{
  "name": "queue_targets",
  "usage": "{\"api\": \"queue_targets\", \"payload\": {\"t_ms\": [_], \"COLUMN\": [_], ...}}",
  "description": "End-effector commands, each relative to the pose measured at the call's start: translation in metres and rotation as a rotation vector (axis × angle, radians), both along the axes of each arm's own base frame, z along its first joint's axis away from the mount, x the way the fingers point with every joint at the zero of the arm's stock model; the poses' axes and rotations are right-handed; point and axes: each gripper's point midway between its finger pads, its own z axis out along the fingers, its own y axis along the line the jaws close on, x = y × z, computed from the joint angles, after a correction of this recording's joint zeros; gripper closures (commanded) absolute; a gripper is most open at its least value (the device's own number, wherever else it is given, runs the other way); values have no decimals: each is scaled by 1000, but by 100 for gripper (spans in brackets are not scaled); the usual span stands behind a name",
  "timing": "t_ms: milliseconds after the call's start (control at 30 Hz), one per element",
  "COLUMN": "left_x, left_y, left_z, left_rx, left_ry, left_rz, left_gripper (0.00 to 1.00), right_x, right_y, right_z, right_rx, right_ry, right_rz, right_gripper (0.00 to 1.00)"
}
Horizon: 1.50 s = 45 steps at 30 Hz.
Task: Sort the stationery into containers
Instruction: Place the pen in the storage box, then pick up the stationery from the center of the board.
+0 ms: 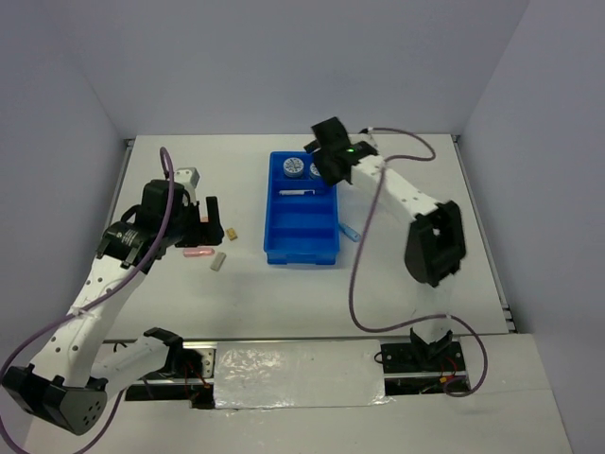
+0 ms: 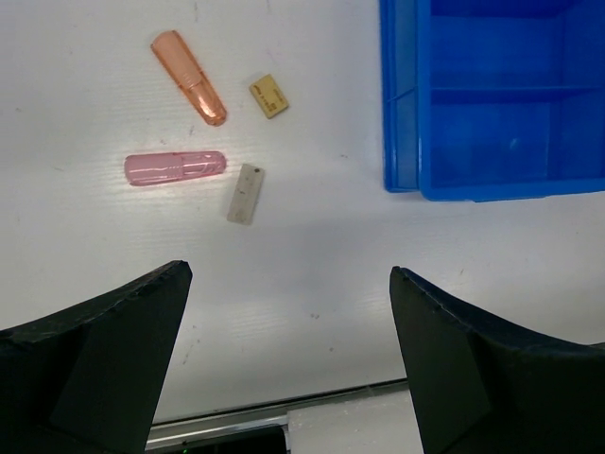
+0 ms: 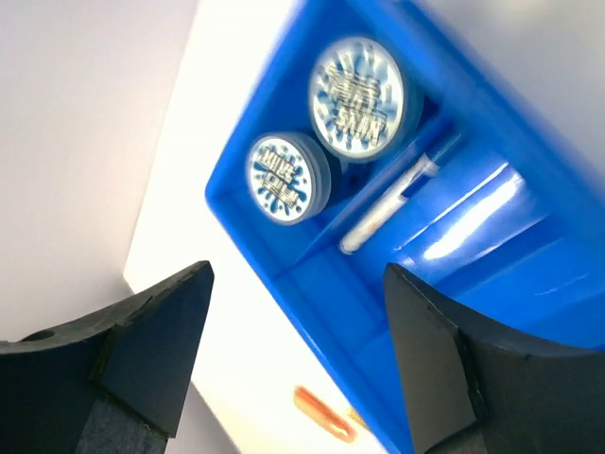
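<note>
The blue tray (image 1: 302, 236) stands mid-table. Its far compartment holds two round rolls (image 1: 294, 167), and a white pen (image 1: 298, 192) lies in the one in front of them. My right gripper (image 1: 326, 156) hovers open and empty over the tray's far end. Its wrist view shows the rolls (image 3: 357, 97), the pen (image 3: 392, 206) and the tray wall (image 3: 288, 284). My left gripper (image 1: 210, 213) is open and empty, left of the tray. Its wrist view (image 2: 288, 272) shows an orange bar (image 2: 189, 78), a tan bar (image 2: 269, 96), a pink bar (image 2: 175, 167) and a grey bar (image 2: 245, 194) on the table, and the tray (image 2: 397, 113).
A light-blue bar (image 1: 351, 232) lies on the table just right of the tray. The pink bar (image 1: 197, 253), grey bar (image 1: 218, 261) and tan bar (image 1: 230, 233) lie close together by my left gripper. Grey walls enclose the table.
</note>
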Motion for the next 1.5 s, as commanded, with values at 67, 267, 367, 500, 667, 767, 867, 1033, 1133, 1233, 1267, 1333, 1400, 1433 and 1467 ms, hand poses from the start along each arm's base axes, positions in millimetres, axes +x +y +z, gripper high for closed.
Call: {"api": "queue_targets", "payload": {"t_ms": [67, 267, 367, 500, 667, 767, 867, 1033, 1133, 1233, 1267, 1333, 1400, 1433, 1467], "left_x": [14, 24, 33, 46, 52, 52, 53, 53, 51, 50, 50, 50, 50, 51, 51], "left_y": [26, 43, 47, 43, 26, 19, 10, 9, 13, 15, 15, 14, 14, 14, 14], "left_z": [1, -28, -30, -33, -35, -36, -33, -32, -33, -32, -33, -34, -34, -34, -34], "left_rx": [66, 42, 8, -43, -107, -134, -167, -169, -150, -137, -136, -137, -136, -135, -135], "left_ry": [32, 150, 165, 189, 187, 177, 149, 130, 128, 121, 121, 123, 124, 124, 124], "left_rz": [158, 291, 347, 345, 256, 216, 160, 147, 155, 152, 150, 147, 142, 141, 141], "left_gripper": [1, 1, 1, 1, 1, 1, 1, 1, 1, 1, 1, 1, 1, 1, 1], "right_x": [-20, -90, -115, -137, -127, -125, -121, -111, -109, -109, -107, -106, -107, -106, -107], "right_y": [-107, -176, -189, -164, -136, -134, -132, -121, -126, -126, -124, -120, -116, -115, -113], "right_z": [99, -17, -62, -91, -88, -105, -115, -119, -127, -132, -133, -135, -140, -140, -141], "right_rx": [-284, -474, -537, -474, -522, -600, -649, -645, -691, -701, -695, -680, -664, -666, -673], "right_ry": [-280, 157, 279, 229, 44, 88, 113, 68, 103, 113, 107, 99, 106, 106, 113], "right_rz": [351, 783, 879, 1033, 1142, 1209, 1221, 1246, 1246, 1252, 1251, 1263, 1283, 1289, 1300], "right_gripper": [20, 15, 16, 24, 24, 15, 13, 17, 21, 25, 27, 28, 28, 28, 28]}}
